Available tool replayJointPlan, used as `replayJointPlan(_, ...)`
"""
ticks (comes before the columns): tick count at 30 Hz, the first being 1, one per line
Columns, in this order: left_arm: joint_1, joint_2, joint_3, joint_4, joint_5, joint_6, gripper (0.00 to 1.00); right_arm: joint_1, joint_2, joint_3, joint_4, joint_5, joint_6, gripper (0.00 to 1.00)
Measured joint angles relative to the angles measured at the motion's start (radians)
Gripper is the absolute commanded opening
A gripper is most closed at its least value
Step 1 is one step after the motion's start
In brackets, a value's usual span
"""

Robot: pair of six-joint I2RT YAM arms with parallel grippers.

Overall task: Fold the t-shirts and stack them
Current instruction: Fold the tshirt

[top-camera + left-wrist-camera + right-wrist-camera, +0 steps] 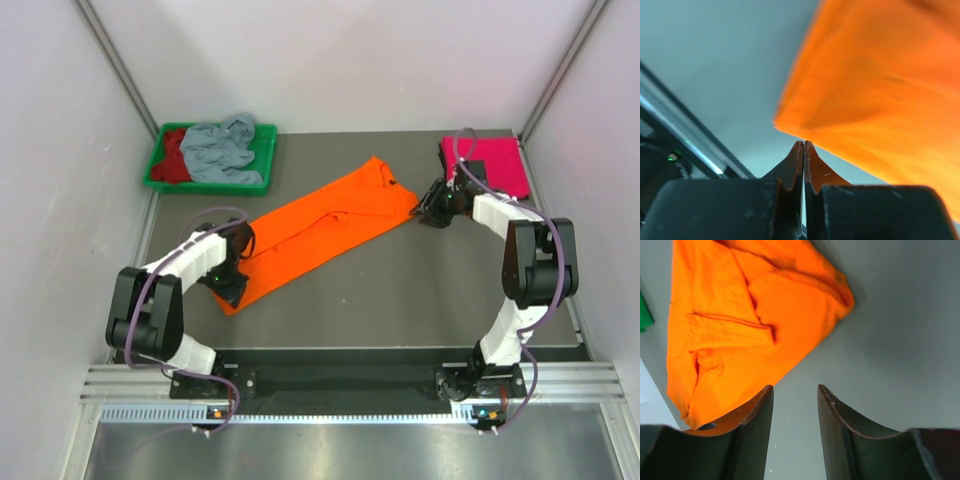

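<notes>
The bright orange t-shirt, folded into a long strip, lies diagonally across the middle of the table. My left gripper is at its near-left end. In the left wrist view it is shut, and its tips are empty, just above the edge of the orange cloth. My right gripper is open and empty just off the shirt's far-right end, over bare table. A folded magenta pink t-shirt lies at the back right. A grey-blue t-shirt and a dark red one lie crumpled in the green tray.
The green plastic tray stands at the back left. White walls close in the table on the left, back and right. A metal rail runs along the near edge by the arm bases.
</notes>
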Motion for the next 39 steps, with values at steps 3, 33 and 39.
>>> replayJointPlan(3, 0.0, -0.03, 0.057, -0.002, 0.008, 0.019, 0.0, 0.0, -0.018, -0.06, 0.017, 0.012, 0.031, 0.46)
replayJointPlan(33, 0.005, -0.084, 0.176, 0.341, 0.404, 0.528, 0.0, 0.001, 0.077, -0.16, 0.388, 0.182, 0.213, 0.19)
replayJointPlan(39, 0.007, -0.084, 0.179, 0.355, 0.432, 0.561, 0.0, 0.001, 0.114, -0.114, 0.386, 0.22, 0.208, 0.06)
